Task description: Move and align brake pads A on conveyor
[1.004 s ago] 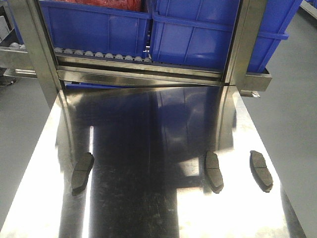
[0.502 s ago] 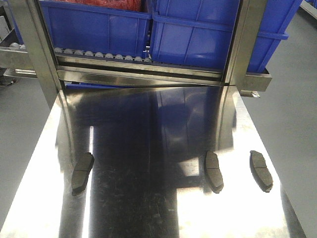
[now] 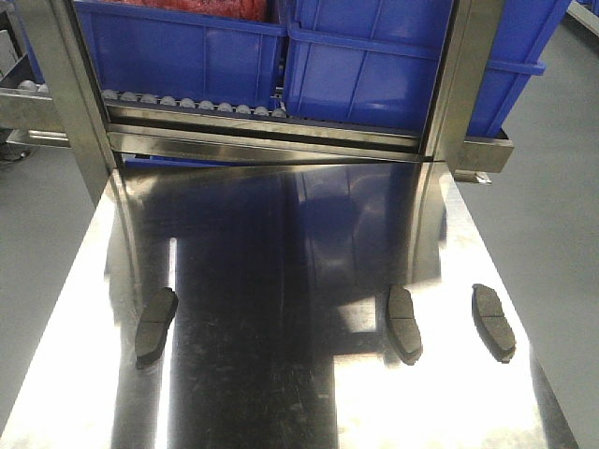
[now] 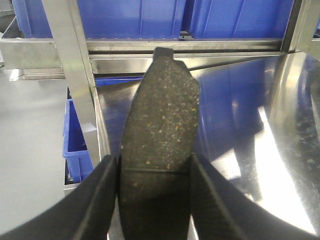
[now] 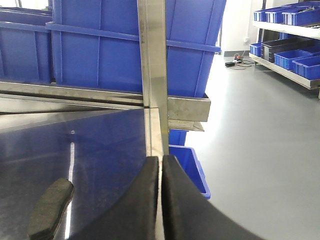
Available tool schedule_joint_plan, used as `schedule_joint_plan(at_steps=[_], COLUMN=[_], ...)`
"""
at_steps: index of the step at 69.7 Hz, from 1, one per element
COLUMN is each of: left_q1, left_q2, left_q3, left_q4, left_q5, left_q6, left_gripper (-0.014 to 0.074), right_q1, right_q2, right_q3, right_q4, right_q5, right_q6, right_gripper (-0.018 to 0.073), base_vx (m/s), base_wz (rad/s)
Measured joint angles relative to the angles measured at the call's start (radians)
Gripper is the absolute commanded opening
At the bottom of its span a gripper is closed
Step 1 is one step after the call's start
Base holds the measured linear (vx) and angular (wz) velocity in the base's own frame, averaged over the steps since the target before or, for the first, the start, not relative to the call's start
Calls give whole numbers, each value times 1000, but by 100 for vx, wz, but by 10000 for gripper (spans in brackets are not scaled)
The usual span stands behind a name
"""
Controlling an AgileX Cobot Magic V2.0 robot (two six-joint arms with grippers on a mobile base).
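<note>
Brake pads A (image 3: 155,326) on the worktop (image 3: 281,402), one gripped
One pad (image 4: 160,120) is grasped by the left hand (image 4: 154,167); three are spread across the steel worktop; the right hand (image 5: 161,167) is clenched, empty.

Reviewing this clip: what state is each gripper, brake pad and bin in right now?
left gripper: shut on the held brake pad.
held brake pad: clamped between both fingers.
right gripper: shut, empty.
left brake pad: lying loose on the steel tabletop.
middle brake pad: lying loose on the tabletop.
right brake pad: lying loose on the tabletop.
blue bins: resting on the roller rack.
</note>
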Motion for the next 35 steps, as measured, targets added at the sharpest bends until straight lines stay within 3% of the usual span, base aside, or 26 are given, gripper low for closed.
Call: schedule_joint_plan(at_steps=[27,35], left_q1=[0,0], left_q2=[0,0], left_q3=[0,0], left_q4=[0,0], left_q5=[0,0], left_q6=[0,0], left_gripper=[114,114], right_q1=[0,0], right_q2=[0,28], right_q3=[0,-66], right_q4=[0,0], right_q5=[-17,26], right_q6=[0,-5], right_gripper=[-3,-3], base_vx=[0,0], base_wz=[0,0])
